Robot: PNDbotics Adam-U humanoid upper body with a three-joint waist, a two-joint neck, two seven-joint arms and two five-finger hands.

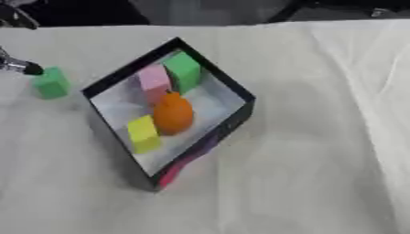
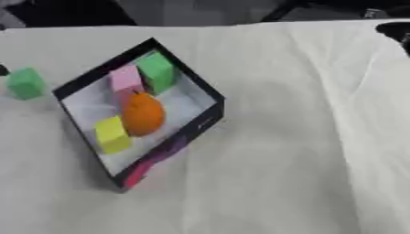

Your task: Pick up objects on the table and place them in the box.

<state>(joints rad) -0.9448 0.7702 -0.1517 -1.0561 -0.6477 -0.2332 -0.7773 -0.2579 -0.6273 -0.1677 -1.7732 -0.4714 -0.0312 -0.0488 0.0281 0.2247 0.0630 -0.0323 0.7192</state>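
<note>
Left hand [image 1: 18, 66] only partly in view at the left edge of the left eye view: a silver segment ending in a black tip, pointing rightward and slightly down, well above the cloth-covered worktop [image 1: 304, 151]. Another dark finger of it at the upper left corner; rest of that hand and its arm cut off by the frame, so curl of the fingers impossible to judge. In the right eye view, just a dark speck of the same tip at the left edge. Right hand nowhere clearly seen; a dark shape in the upper right corner, too indistinct to name.
</note>
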